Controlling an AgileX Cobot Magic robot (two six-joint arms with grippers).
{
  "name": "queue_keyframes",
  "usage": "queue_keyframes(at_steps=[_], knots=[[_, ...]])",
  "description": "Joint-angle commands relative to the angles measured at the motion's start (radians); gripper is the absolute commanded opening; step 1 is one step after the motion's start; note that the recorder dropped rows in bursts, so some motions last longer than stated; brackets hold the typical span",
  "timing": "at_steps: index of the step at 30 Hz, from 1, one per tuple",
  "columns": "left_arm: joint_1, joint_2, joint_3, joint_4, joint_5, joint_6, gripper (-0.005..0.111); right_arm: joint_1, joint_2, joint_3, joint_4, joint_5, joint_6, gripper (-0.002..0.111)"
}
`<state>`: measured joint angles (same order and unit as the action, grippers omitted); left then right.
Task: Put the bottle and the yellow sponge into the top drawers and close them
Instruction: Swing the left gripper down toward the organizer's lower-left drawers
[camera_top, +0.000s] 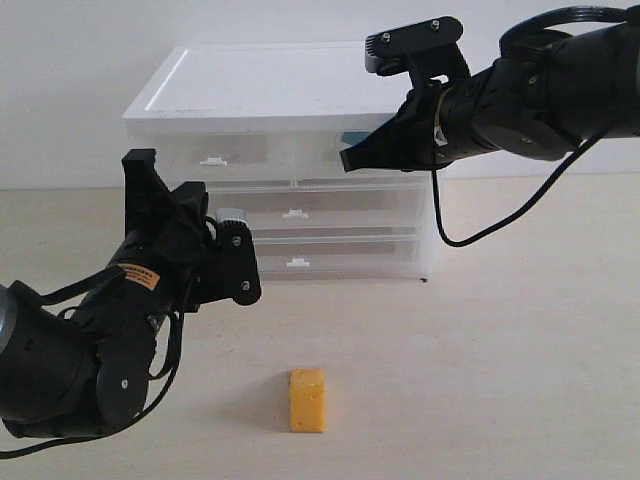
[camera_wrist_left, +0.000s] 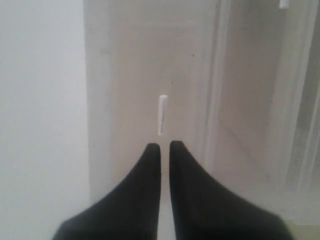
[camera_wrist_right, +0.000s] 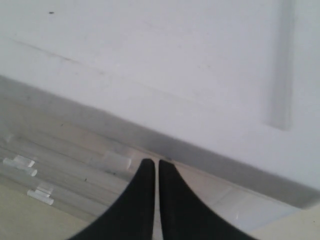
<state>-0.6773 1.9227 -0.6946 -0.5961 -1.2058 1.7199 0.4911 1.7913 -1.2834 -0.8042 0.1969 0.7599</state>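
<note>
The yellow sponge (camera_top: 307, 400) lies on the table in front of the chest, apart from both arms. The two top drawers, left (camera_top: 250, 150) and right (camera_top: 318, 158), sit flush with the chest front. A teal patch (camera_top: 352, 137), probably the bottle, shows through the right drawer's front. My right gripper (camera_top: 349, 159) (camera_wrist_right: 153, 161) is shut and empty, with its tips at the right drawer's front under the white top (camera_wrist_right: 175, 75). My left gripper (camera_wrist_left: 165, 145) is shut and empty, a little short of the left drawer's white handle (camera_wrist_left: 162, 115). The left arm (camera_top: 150, 290) stands before the chest's left half.
Below the top drawers are two full-width drawers with white handles (camera_top: 293, 213) (camera_top: 297, 263). The chest's white top (camera_top: 260, 90) stands against a white wall. A black cable (camera_top: 500, 225) hangs from the right arm beside the chest.
</note>
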Motion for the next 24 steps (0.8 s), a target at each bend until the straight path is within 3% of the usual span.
queue_keyframes(at_steps=[1,5,9,21,24], knots=[[-0.007,0.034,-0.015,0.032,-0.015,-0.039,0.005,-0.003,-0.003,-0.015,-0.016,-0.006,-0.011,0.0],[-0.007,0.039,-0.047,0.03,-0.015,-0.039,0.022,-0.003,-0.003,-0.015,-0.018,-0.006,-0.011,0.0],[-0.003,0.039,-0.08,0.032,-0.015,-0.043,0.049,-0.003,-0.003,-0.015,-0.021,-0.006,-0.013,0.0],[0.075,0.055,-0.109,0.048,-0.015,-0.024,0.05,-0.003,-0.003,-0.015,-0.021,-0.005,-0.013,0.0],[0.074,0.097,-0.109,0.143,-0.015,-0.012,0.05,-0.003,-0.003,-0.015,-0.021,-0.005,-0.013,0.0]])
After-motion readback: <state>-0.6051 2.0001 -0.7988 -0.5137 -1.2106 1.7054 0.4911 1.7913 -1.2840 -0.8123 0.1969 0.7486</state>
